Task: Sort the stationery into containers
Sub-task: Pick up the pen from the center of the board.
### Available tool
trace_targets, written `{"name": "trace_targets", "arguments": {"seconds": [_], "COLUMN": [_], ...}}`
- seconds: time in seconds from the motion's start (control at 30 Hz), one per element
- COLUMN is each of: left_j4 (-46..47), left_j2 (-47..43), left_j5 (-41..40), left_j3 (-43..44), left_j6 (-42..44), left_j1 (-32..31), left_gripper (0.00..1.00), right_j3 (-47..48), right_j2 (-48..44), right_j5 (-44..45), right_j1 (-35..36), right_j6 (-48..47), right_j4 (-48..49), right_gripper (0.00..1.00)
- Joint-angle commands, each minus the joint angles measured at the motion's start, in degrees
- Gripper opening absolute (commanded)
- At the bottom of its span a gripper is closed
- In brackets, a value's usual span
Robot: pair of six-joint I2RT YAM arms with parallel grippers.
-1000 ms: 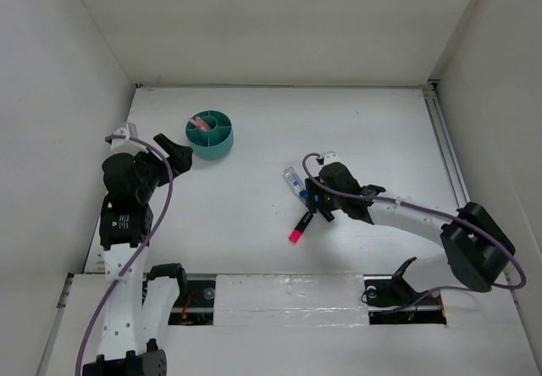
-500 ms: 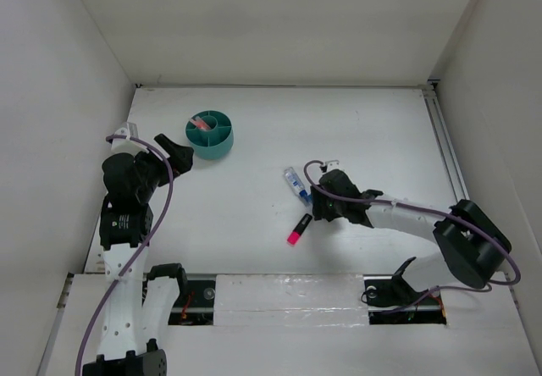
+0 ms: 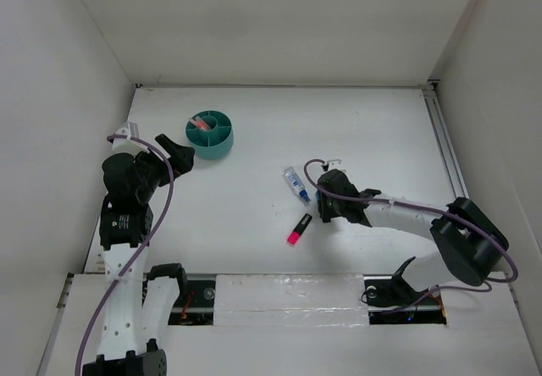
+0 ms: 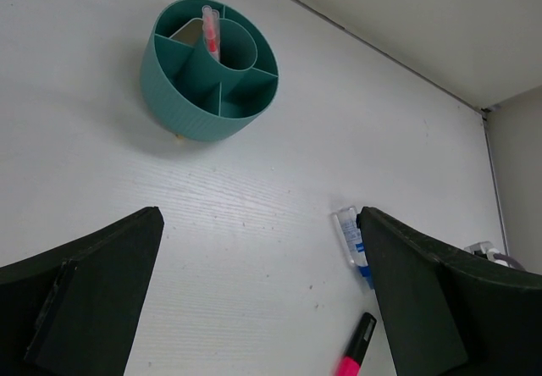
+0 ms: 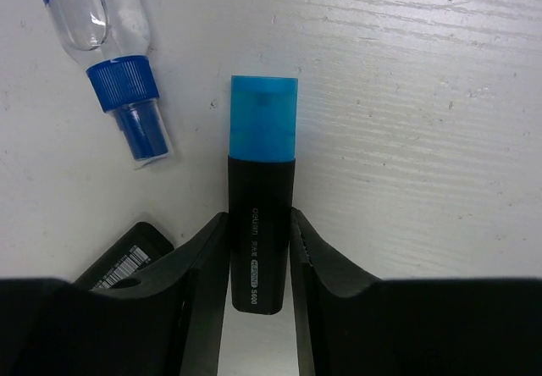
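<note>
Change over the last second: right end effector [image 5: 258,249] has dropped onto the table [image 3: 381,130] and its jaws have come in from wide to pinch the blue-black marker [image 5: 262,194], both fingers touching its black barrel, blue cap sticking out ahead. The marker lies flat on the table, not lifted yet, so the grasp looks made and the carry to the teal tub [image 3: 222,149] is probably next. That is a long reach, far-left across the table. Left end effector [image 4: 262,283] hasn't moved, jaws fully apart, holding nothing, hovering near the tub. Counts: one tub, with dividers around a central ring. Two salmon-pink pens are visible standing in it; a pale shape in the neighbouring compartment, can't tell what. Three items are out on the table: the marker, one clear-blue tube [image 5: 118,54] just beside it, and one black highlighter [image 3: 299,229] with pink cap near the right end effector.
</note>
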Motion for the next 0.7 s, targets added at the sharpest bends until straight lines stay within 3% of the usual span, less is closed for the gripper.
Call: {"name": "trace_targets", "arguments": {"seconds": [0.0,0.07,0.1,0.3,0.47,0.67], "left_j4": [2.7,2.7,2.7,2.7,5.7,7.8], "left_j2": [-0.4,-0.4,-0.4,-0.4,-0.4,0.7], "left_j5": [0.7,0.7,0.7,2.0,8.6,13.0], "left_j3": [-0.5,-0.5,-0.5,-0.5,-1.8,-2.9], "left_j6": [0.2,0.2,0.2,0.2,0.7,0.2], "left_j1": [-0.1,-0.1,-0.1,-0.1,-0.1,-0.1], "left_gripper": [1.00,1.00,1.00,1.00,1.00,1.00], "right_j3": [0.1,0.7,0.7,1.2,4.6,15.9], "right_j2": [2.2,2.8,2.8,-0.2,-6.6,-1.5], "right_j5": [0.4,1.0,1.6,2.7,5.8,7.6], "right_j1": [1.4,2.0,2.0,2.5,4.5,8.9], "right_j6": [0.9,1.5,2.0,2.0,-0.5,-3.6], "right_j4": [-4.7,-4.7,-5.3,-4.8,-4.8,-4.8], "right_gripper": [0.13,0.01,0.00,0.00,0.00,0.00]}}
